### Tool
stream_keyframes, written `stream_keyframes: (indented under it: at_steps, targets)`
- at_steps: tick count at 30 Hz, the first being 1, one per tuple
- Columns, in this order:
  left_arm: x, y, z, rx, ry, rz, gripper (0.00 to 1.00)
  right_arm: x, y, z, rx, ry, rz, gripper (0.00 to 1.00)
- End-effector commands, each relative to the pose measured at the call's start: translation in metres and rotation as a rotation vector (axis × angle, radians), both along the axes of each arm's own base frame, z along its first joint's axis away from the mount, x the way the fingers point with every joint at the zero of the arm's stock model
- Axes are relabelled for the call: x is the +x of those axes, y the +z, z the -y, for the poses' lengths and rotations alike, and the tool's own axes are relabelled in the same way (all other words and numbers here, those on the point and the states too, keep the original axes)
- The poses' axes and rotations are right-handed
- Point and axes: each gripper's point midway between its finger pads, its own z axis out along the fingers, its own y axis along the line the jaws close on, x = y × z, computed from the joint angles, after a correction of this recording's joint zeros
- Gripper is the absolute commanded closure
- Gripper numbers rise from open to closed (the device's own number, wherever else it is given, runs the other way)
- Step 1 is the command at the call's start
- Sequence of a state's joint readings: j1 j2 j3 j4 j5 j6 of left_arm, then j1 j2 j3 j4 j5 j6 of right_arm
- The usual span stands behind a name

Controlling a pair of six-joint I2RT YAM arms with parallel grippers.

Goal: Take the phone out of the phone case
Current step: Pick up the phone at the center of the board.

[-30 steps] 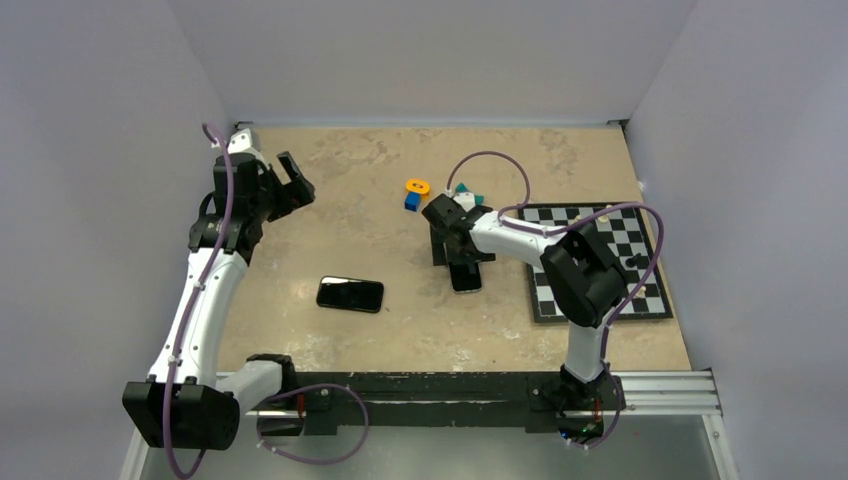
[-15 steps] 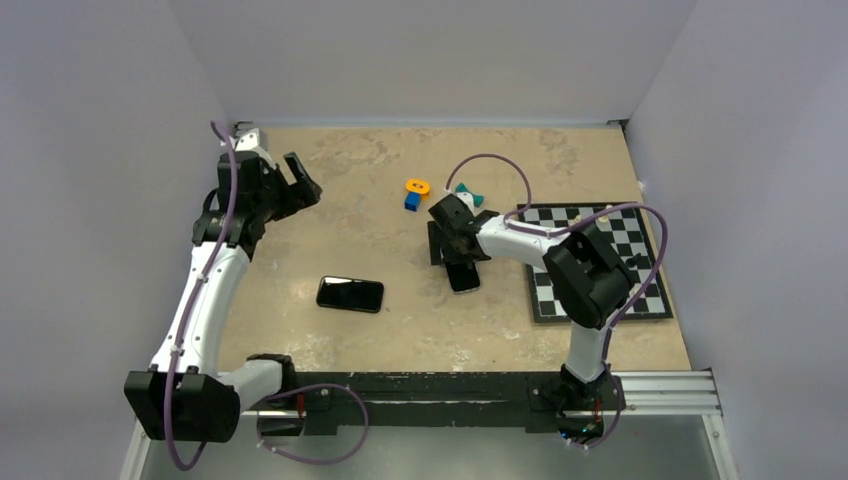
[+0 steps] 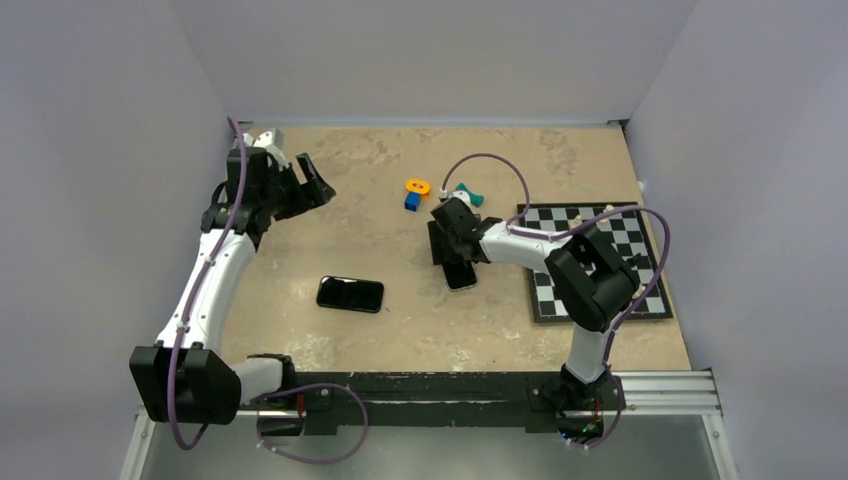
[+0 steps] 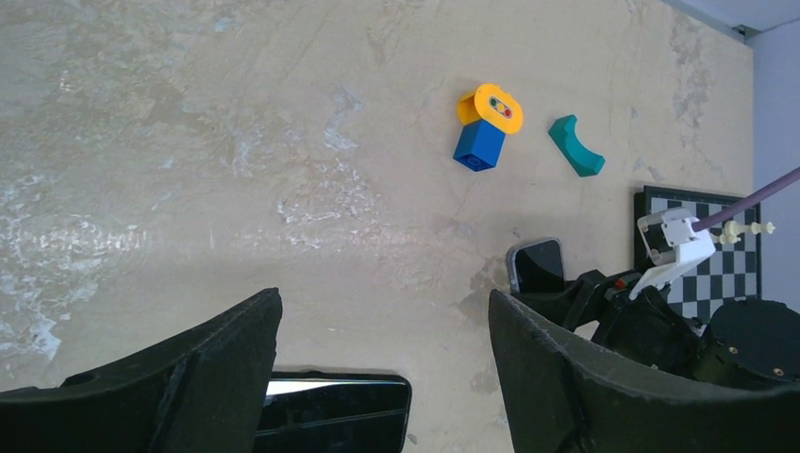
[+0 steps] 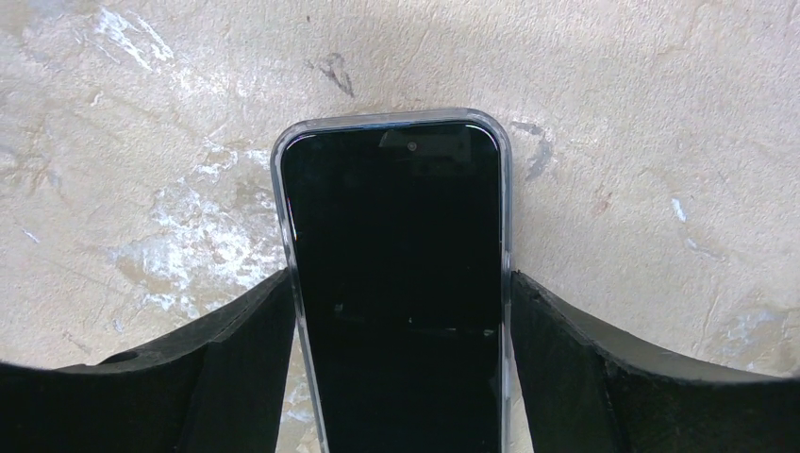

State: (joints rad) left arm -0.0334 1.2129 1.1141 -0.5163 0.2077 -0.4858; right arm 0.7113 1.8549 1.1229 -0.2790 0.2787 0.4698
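A dark-screened phone [image 5: 391, 283] in a clear phone case [image 5: 281, 160] lies flat on the beige table, also visible from above [image 3: 461, 276] and in the left wrist view [image 4: 538, 266]. My right gripper [image 5: 398, 283] straddles it, and both black fingers press against the case's long sides. From above, the right gripper [image 3: 452, 258] sits low over the phone's far end. My left gripper [image 3: 318, 185] hangs in the air at the far left, jaws open with nothing between them [image 4: 384, 300].
A second black phone [image 3: 350, 294] lies flat left of centre, below the left gripper [image 4: 335, 411]. An orange-and-blue block [image 3: 415, 192] and a teal curved piece [image 3: 468, 193] sit behind the right gripper. A chessboard [image 3: 640, 235] with a few pieces lies at the right.
The right fingers have closed in from wide apart onto the phone case's sides. The left arm has swung right and away from its base, and its jaws have narrowed slightly.
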Motion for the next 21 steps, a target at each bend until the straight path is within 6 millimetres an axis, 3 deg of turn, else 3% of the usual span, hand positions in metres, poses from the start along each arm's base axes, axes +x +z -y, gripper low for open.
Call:
stream_keyframes:
  at_steps: [1,5,13,21]
  targets:
    - [0.004,0.01,0.019,-0.045,-0.092,0.056,0.15,-0.026,-0.04,-0.001,0.022,0.044,-0.105,0.71]
    - [0.004,0.005,0.034,-0.102,-0.145,0.036,0.13,-0.019,-0.028,-0.011,0.078,0.049,-0.066,1.0]
    - [0.005,0.0,0.059,-0.242,-0.226,-0.005,0.15,-0.005,0.017,-0.041,0.297,0.061,0.069,1.0]
    - [0.005,-0.019,0.082,-0.353,-0.289,-0.086,0.22,0.007,0.07,-0.066,0.504,0.076,0.201,1.0]
